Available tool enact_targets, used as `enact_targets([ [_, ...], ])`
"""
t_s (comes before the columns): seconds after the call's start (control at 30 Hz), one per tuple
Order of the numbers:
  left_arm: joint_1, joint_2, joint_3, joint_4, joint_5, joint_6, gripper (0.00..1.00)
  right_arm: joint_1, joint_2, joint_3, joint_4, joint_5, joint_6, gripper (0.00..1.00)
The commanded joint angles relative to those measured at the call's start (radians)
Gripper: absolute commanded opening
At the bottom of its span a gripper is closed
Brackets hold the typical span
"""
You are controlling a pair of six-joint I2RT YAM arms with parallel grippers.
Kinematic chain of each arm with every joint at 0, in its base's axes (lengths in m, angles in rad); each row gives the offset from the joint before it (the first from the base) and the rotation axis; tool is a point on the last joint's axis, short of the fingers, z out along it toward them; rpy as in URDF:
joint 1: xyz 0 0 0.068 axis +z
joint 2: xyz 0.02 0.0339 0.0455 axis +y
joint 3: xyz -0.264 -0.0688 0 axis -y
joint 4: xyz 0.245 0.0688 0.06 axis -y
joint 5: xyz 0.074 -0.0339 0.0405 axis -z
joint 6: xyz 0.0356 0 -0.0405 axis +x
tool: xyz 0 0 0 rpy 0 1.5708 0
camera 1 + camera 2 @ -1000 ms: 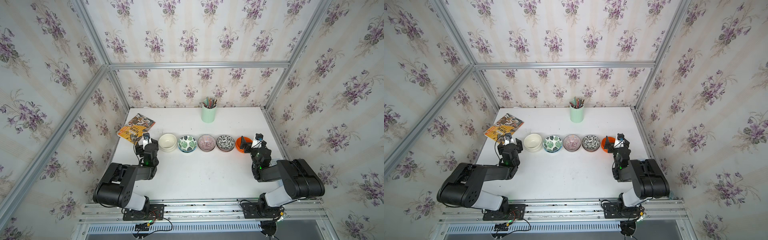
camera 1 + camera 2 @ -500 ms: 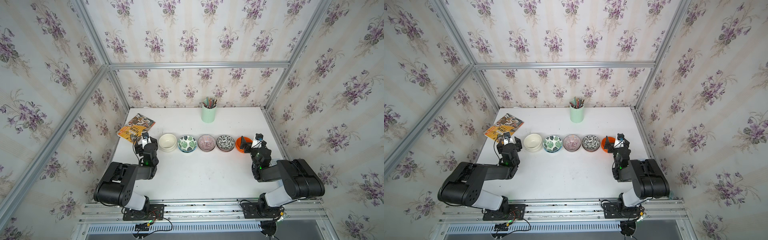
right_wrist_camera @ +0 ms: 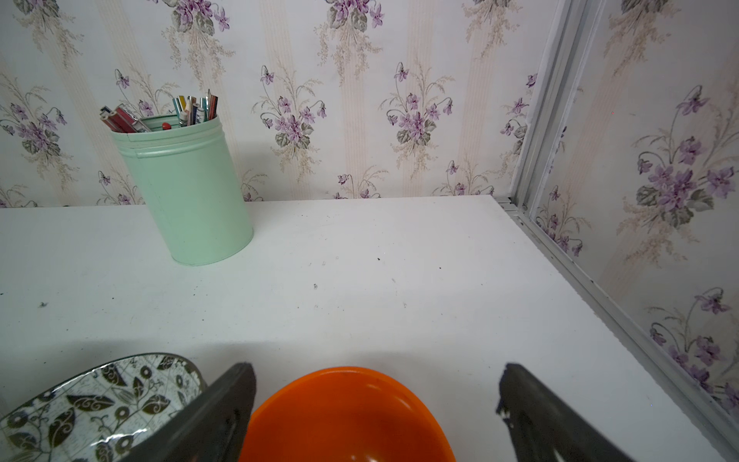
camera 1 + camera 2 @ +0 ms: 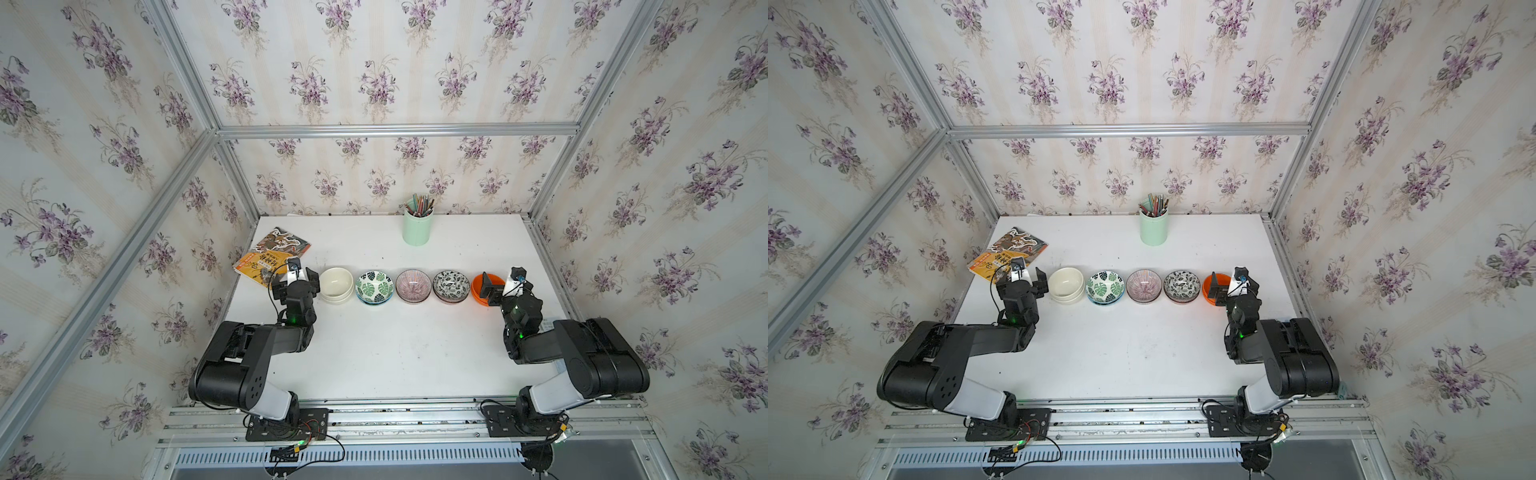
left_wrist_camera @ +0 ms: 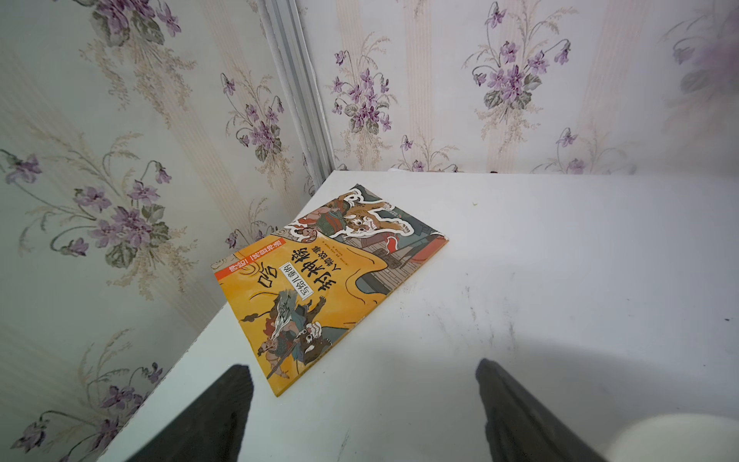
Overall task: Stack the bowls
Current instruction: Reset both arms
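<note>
Five bowls stand in a row across the table in both top views: cream-white (image 4: 336,284), green-leaf (image 4: 374,286), purple-pink striped (image 4: 412,284), black-and-white floral (image 4: 451,286) and orange (image 4: 478,293). The cream bowl sits nested in another like it. My left gripper (image 4: 300,279) is open just left of the cream bowl (image 5: 680,438), with only bare table between its fingers (image 5: 224,408). My right gripper (image 3: 376,370) is open low over the orange bowl (image 3: 348,420), one finger (image 3: 224,404) between it and the floral bowl (image 3: 96,400). The fingers do not touch the orange bowl.
A picture book (image 4: 272,257) lies at the far left, close in front of the left gripper (image 5: 328,280). A mint-green pencil cup (image 4: 417,226) stands by the back wall. Aluminium frame rails (image 3: 600,300) and papered walls close in the table on three sides.
The left gripper's jaws have spread a little wider beside the cream bowl. The right arm and all the bowls have stayed put.
</note>
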Motion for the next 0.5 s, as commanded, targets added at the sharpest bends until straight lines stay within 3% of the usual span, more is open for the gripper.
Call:
enact_targets([
  [0.0, 0.013, 0.004, 0.027, -0.087, 0.021, -0.019, 0.93, 0.000, 0.001, 0.002, 0.016, 0.010, 0.005, 1.00],
  [0.47, 0.059, -0.018, -0.027, -0.038, 0.165, -0.037, 0.95, 0.000, 0.001, 0.002, 0.016, 0.010, 0.006, 1.00],
])
